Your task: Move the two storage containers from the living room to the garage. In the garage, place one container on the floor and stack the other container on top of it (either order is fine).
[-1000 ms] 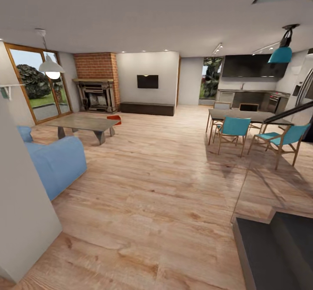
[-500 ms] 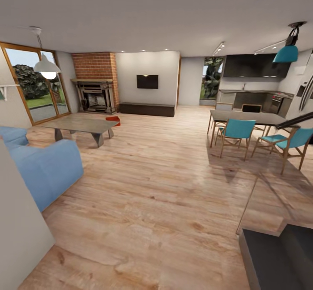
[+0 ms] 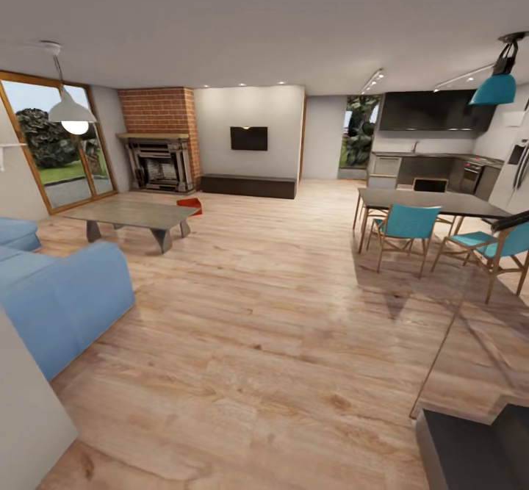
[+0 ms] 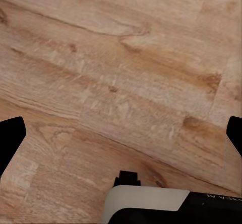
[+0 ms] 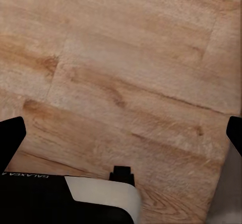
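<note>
I am in the living room, looking across light wood plank flooring [image 3: 264, 306]. A red-orange storage container [image 3: 190, 204] sits on the planks far ahead, just past the grey low table [image 3: 128, 214], which hides part of it. In the left wrist view my left gripper [image 4: 121, 133] hangs open over bare planks, its black fingertips [image 4: 10, 138] far apart with nothing between them. The right wrist view shows my right gripper [image 5: 121, 133] open the same way above the wood, also holding nothing.
A blue sofa [image 3: 59, 299] stands near left, with a pale wall corner [image 3: 22, 409] beside it. At right are a dining table [image 3: 430, 202] with teal chairs [image 3: 404, 224] and a dark block [image 3: 470, 453] low down. A brick fireplace [image 3: 162, 153] is far back.
The whole view has shifted: the camera moved forward and slightly left. The wall corner slid out at lower left and more of the sofa shows. Nothing in the room moved.
</note>
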Controlling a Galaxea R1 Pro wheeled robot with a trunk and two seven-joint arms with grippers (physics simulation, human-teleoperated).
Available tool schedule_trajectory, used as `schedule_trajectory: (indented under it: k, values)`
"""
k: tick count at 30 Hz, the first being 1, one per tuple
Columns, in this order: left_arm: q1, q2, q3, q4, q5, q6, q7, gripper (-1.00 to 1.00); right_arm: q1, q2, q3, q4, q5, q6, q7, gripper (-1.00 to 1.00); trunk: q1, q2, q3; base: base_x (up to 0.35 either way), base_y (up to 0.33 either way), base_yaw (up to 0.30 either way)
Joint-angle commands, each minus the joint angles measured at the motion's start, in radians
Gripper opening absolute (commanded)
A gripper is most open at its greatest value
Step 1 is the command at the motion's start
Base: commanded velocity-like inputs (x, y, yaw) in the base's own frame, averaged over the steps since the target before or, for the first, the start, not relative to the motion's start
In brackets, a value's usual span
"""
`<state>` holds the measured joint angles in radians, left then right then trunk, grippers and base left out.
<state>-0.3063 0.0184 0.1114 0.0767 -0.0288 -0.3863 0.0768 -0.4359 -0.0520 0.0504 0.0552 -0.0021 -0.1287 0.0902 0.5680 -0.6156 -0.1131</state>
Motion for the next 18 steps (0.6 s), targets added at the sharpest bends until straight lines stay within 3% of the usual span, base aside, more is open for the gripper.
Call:
schedule_trajectory:
  k: [1,18]
  values:
    - [-0.002,0.0,0.007,0.005,-0.003,-0.008,0.001,1.0,-0.002,0.0,0.005,0.005,-0.001,-0.008,0.002,1.0,0.001,-0.001,-0.002,0.323,0.0,0.0]
    - [0.001,0.002,0.007,0.005,-0.004,-0.014,0.003,1.0,-0.002,0.0,0.005,0.005,0.001,-0.008,0.002,1.0,0.001,-0.001,-0.002,0.323,0.0,0.0]
